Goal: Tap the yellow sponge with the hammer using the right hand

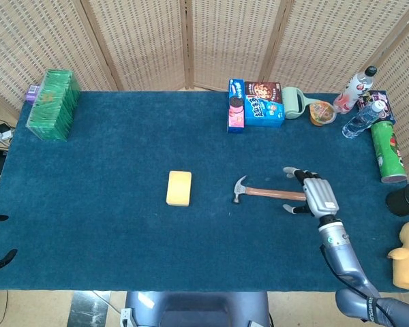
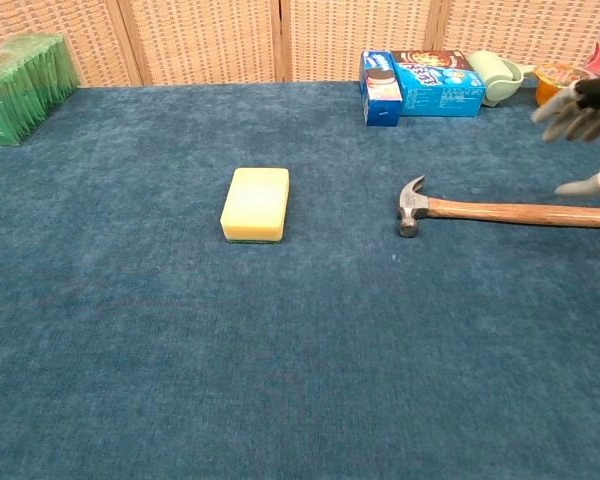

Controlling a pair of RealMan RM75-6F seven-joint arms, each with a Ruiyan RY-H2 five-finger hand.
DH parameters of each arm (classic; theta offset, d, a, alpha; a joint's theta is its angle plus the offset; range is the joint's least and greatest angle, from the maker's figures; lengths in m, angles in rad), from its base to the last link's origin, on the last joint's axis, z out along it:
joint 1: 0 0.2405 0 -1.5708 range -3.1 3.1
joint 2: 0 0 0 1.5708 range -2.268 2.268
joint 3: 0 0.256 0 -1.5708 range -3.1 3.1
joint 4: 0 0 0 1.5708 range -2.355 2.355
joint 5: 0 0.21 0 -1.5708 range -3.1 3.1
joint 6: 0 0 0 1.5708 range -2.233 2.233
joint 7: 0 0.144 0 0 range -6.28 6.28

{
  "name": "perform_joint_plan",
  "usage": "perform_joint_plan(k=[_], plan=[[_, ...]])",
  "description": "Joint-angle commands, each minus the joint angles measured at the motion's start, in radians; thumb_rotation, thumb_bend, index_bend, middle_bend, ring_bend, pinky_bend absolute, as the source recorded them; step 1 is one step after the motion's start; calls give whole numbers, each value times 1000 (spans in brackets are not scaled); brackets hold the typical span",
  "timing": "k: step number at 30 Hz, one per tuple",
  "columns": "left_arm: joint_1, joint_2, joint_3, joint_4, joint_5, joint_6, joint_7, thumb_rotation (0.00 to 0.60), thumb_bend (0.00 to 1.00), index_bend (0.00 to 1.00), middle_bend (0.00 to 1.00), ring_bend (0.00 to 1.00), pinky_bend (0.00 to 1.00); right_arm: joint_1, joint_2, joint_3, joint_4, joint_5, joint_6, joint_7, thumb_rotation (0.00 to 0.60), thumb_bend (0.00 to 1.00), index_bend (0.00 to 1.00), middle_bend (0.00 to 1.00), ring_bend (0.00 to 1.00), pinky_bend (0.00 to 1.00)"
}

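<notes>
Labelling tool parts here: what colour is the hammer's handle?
Reddish-brown wood, with a grey metal head. The hammer shows best in the chest view.

Little print can be read at this size. The blue cookie pack (image 1: 236,105) standing at the far edge of the bench shows a black sandwich cookie and white lettering that looks like "OREO", though it is too small to be sure. The blue box (image 1: 264,103) touching it carries white lettering and a picture of chocolate-chip cookies; the words are blurred. The labels on the green can (image 1: 387,151) and the bottles (image 1: 359,102) are unreadable
</notes>
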Motion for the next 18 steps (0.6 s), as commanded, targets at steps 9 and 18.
perform_joint_plan(k=[9,18], plan=[[24,-80,-1,115,-4,38,-87,600,209,285,160,58,103,-174,75,-69,-23,-122,271,-117,600,353,652,699,747,630],[46,-120,6,189,10,73,-115,600,210,285,195,80,103,-299,155,-140,-89,-140,355,-167,600,374,696,710,749,578]])
